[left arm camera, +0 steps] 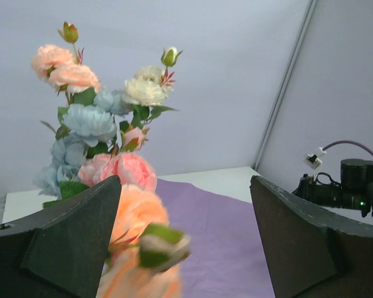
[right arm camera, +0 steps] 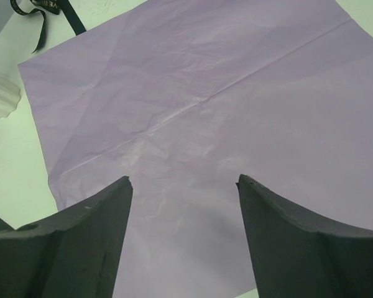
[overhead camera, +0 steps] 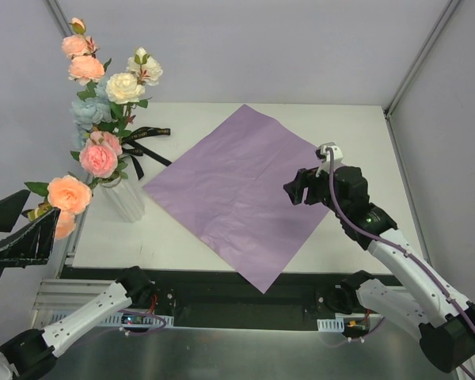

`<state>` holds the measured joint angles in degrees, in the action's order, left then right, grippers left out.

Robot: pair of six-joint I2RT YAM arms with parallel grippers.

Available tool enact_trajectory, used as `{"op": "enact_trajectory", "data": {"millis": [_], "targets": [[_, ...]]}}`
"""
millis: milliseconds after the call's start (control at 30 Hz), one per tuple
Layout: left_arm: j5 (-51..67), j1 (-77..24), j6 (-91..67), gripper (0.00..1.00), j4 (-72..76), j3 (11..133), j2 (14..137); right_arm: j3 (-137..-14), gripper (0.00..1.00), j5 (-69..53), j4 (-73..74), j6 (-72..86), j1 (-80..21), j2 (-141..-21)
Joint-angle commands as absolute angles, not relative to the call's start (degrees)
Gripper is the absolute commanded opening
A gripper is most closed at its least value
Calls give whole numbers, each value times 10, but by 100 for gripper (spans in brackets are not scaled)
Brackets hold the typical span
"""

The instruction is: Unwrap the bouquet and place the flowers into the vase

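Task items: the flowers (overhead camera: 103, 111), long-stemmed artificial roses in peach, pink, cream and pale blue, stand in the small white ribbed cylindrical vase (overhead camera: 127, 199) at the left edge of the bench (overhead camera: 356, 134). The stems are far taller than the vase, so the bunch leans and fans out. One low peach rose (overhead camera: 69, 194) droops outward towards the left hand.

Wrapping: the square purple paper sheet (overhead camera: 237, 182) lies flat and creased at mid-bench, with its near corner hanging past the front edge. The loose black ribbon (overhead camera: 146, 142) lies just behind the vase.

Left hand (left arm camera: 186, 178): fingers wide apart and gripping nothing. The peach rose sits blurred in the gap and does not appear to be pinched. The hand is beside the bunch, which judged from position fits letting go or steadying it.

Right hand (right arm camera: 184, 180): fingers apart and empty, hovering over the right part of the sheet, well apart from the vase.

Status, as a judgement: unwrapping is done and the flowers are placed. The top-heavy bunch could tip the vase.

Surroundings: white matte bench top, and plain pale grey walls (overhead camera: 261, 47) that meet at a metal corner strip.
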<state>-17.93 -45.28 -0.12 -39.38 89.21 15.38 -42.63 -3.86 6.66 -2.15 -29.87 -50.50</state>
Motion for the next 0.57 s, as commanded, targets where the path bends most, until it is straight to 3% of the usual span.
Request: {"op": "enact_trajectory", "data": {"millis": [0, 133, 333, 533], "targets": [[-135, -449, 27, 84, -388, 947, 251, -481, 75, -16, 98, -15, -296, -510], [-123, -449, 35, 86, -388, 1016, 388, -526, 80, 57, 166, -9, -296, -527], [-77, -448, 43, 88, -388, 1109, 565, -562, 99, 110, 244, -8, -295, -510], [-13, -448, 53, 88, -374, 1161, 684, -593, 97, 107, 265, -30, -296, -458]]}}
